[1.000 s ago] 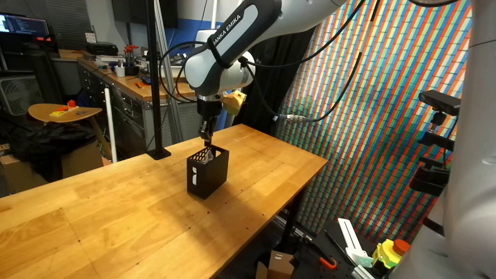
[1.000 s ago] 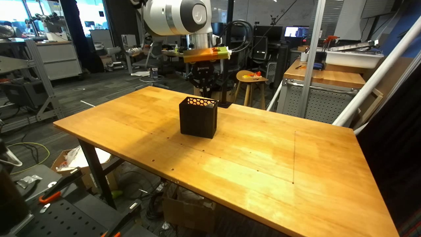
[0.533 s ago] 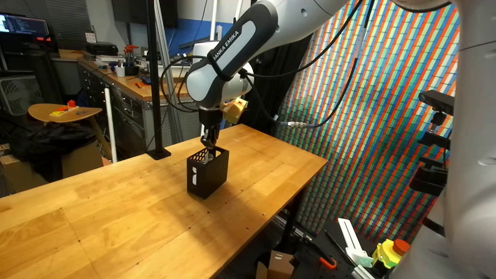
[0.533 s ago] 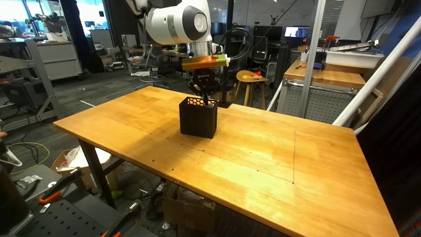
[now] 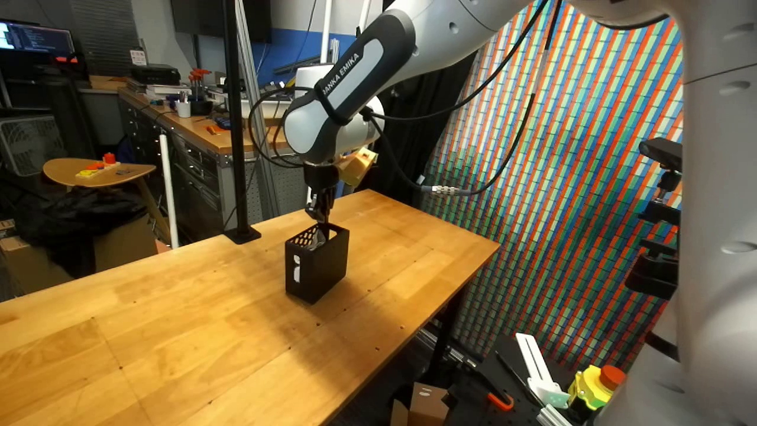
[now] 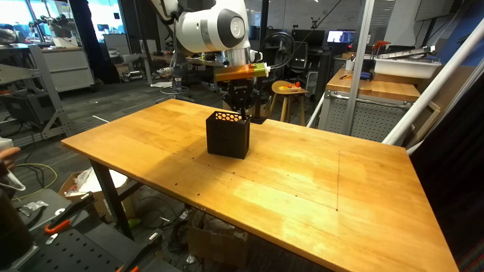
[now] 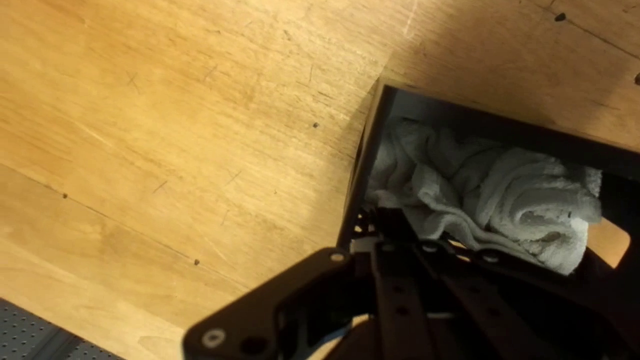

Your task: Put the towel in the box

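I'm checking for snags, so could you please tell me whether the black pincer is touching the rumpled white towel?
Cannot tell: in the wrist view, the pincer overlaps the towel in the open-topped black box, hiding any contact or gap.

Robotics lab, workshop-style.
Robot arm over worktop; red-on-yellow stop button near it; perforated cabinet and lit monitor beyond it.

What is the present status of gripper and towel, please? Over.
Gripper shut, at opening of box. Towel bunched inside; gripper contact unclear. No obstacle seen.
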`<action>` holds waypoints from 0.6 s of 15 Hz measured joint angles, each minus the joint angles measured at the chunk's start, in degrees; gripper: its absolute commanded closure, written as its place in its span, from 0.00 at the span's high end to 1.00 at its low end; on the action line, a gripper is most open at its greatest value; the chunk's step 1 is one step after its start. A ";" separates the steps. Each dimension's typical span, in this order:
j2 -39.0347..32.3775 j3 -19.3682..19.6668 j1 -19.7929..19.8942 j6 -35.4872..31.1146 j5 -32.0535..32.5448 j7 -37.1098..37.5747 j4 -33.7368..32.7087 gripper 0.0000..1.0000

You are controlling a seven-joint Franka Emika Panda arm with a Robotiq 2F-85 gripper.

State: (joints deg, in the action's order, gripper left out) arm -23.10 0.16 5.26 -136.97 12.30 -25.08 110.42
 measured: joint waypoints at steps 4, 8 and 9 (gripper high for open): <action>-1.13 0.00 -0.03 0.00 0.00 0.22 -1.73 0.01; -2.30 0.00 0.01 0.00 0.00 0.43 -2.27 0.01; -2.61 0.00 0.04 0.00 -0.01 0.55 -2.30 0.01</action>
State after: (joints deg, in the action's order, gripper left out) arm -25.71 0.16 5.30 -136.97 12.30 -24.52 108.12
